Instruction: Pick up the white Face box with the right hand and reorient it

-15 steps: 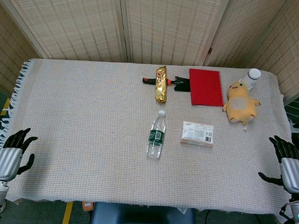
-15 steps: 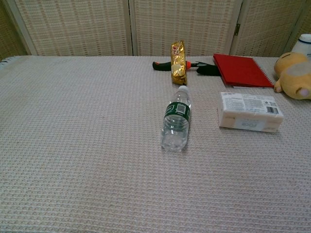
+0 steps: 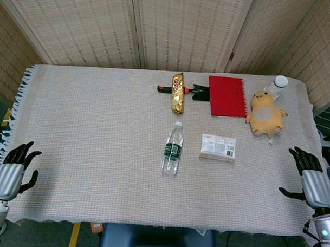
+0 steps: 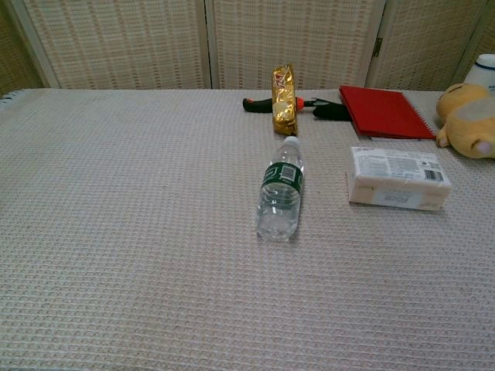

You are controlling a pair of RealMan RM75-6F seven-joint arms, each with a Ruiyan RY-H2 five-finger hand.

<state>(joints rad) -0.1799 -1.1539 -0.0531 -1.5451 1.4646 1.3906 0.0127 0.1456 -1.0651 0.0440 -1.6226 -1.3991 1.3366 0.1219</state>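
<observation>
The white Face box (image 3: 218, 147) lies flat on the cloth right of centre, its printed back upward; the chest view shows the box (image 4: 397, 178) at mid right. My right hand (image 3: 310, 180) hovers at the table's right edge, well right of and nearer than the box, fingers spread and holding nothing. At the left edge my left hand (image 3: 12, 169) is open too, fingers apart. Neither hand appears in the chest view.
A clear water bottle (image 3: 173, 148) lies just left of the box. Behind it are a gold snack pack (image 3: 178, 92), a black and red tool (image 3: 194, 92) and a red notebook (image 3: 227, 95). A yellow plush toy (image 3: 265, 113) and a white bottle (image 3: 276, 85) sit at the far right.
My right hand has shifted a little to the left, toward the table. The left hand and all objects are unchanged.
</observation>
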